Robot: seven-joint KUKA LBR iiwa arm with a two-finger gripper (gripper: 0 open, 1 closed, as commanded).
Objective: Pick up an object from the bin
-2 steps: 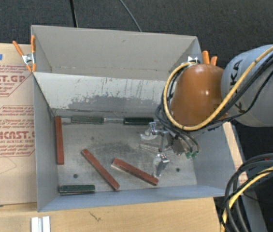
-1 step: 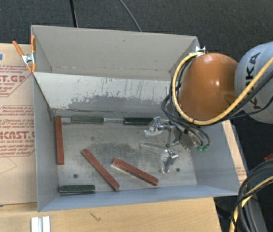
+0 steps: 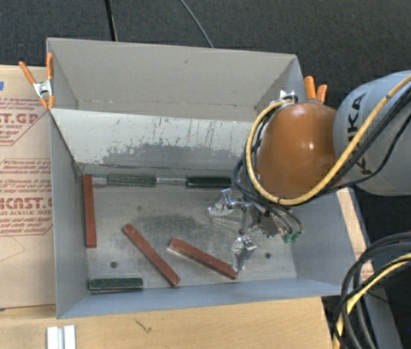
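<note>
1. It looks like a robotics lab: a large grey industrial arm [image 3: 398,169] with an orange wrist cover [image 3: 296,151] and yellow and black cables [image 3: 253,144] comes in from the right.
2. A grey metal bin [image 3: 190,86] stands on a pale wooden bench [image 3: 190,327].
3. Beyond its far side lies dark floor [image 3: 300,13].

Showing a thick, rounded, pale grey arm [image 3: 387,140], carrying dark KUKA lettering on its side. Wearing a glossy orange-brown dome cover [image 3: 296,151] at the wrist. Trailing yellow and black cables [image 3: 254,147], looping round that cover. Ending in a small silvery metal gripper [image 3: 243,251] with a green part beside it.
</note>
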